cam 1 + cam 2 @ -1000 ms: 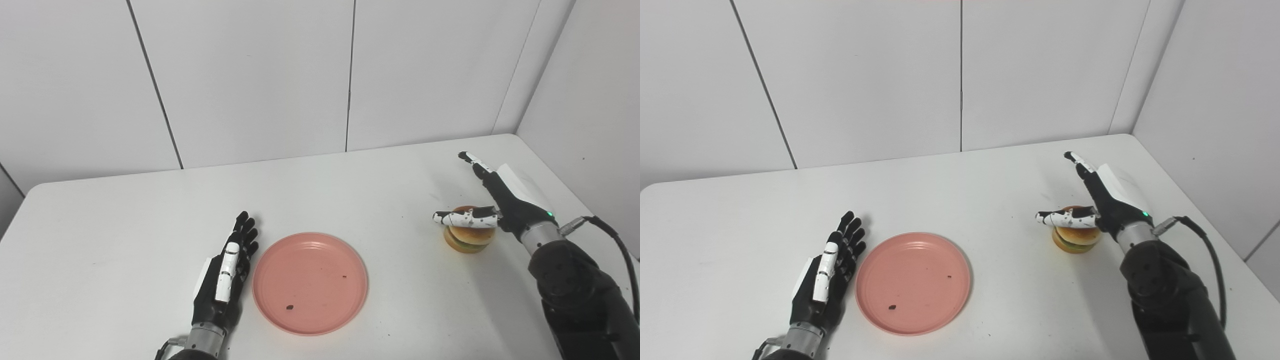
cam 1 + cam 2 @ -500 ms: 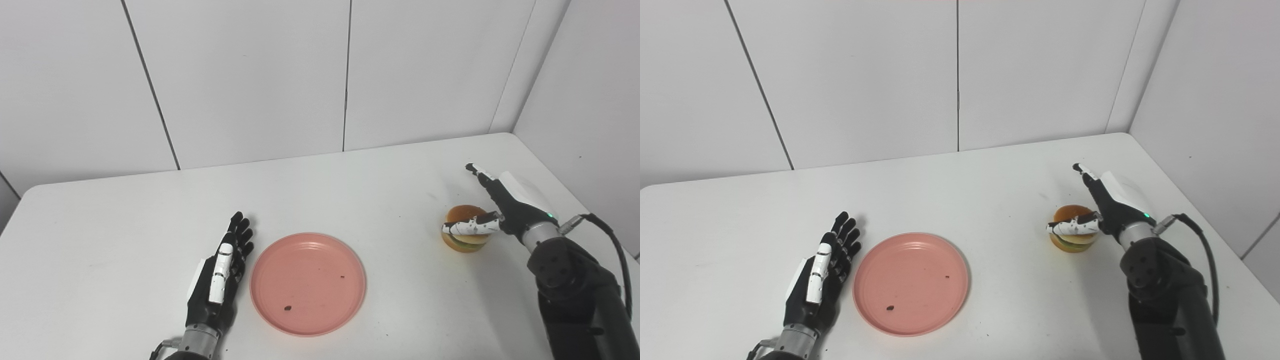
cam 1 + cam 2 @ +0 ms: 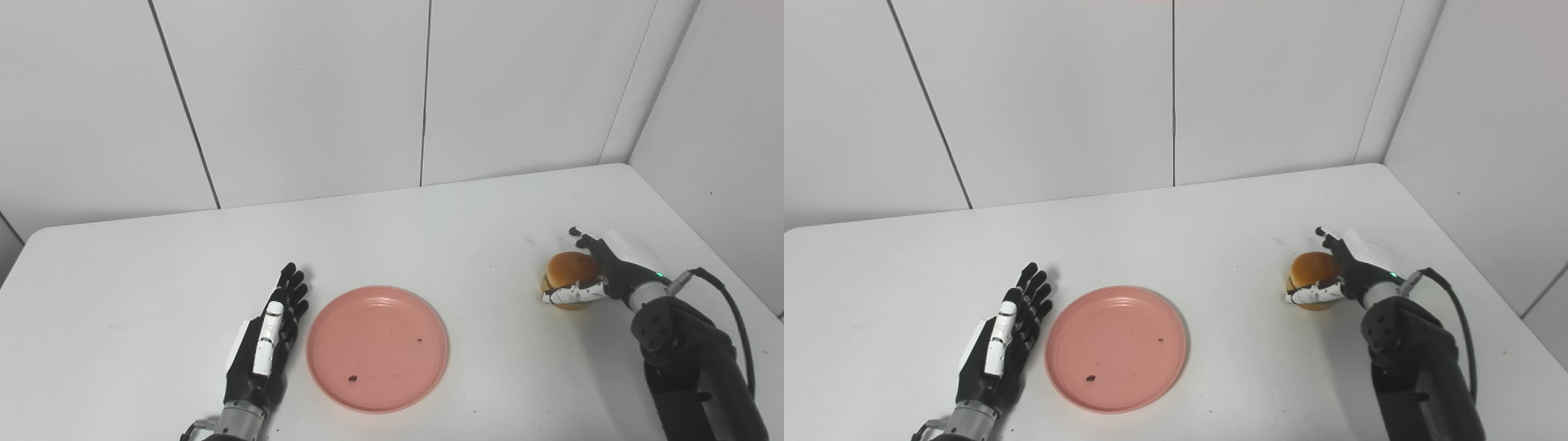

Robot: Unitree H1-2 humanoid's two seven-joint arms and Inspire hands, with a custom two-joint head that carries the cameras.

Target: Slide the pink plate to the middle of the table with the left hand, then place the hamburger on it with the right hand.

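This looks like a lab or test cell, not a home. A plain white table point(image 3: 429, 233) fills a corner closed in by bare white wall panels point(image 3: 306, 98) with thin dark seams, with no furnishing or decoration on them. A cabled black robot arm point(image 3: 692, 355) reaches in at near right, and the hamburger point(image 3: 569, 269) looks like a toy prop.
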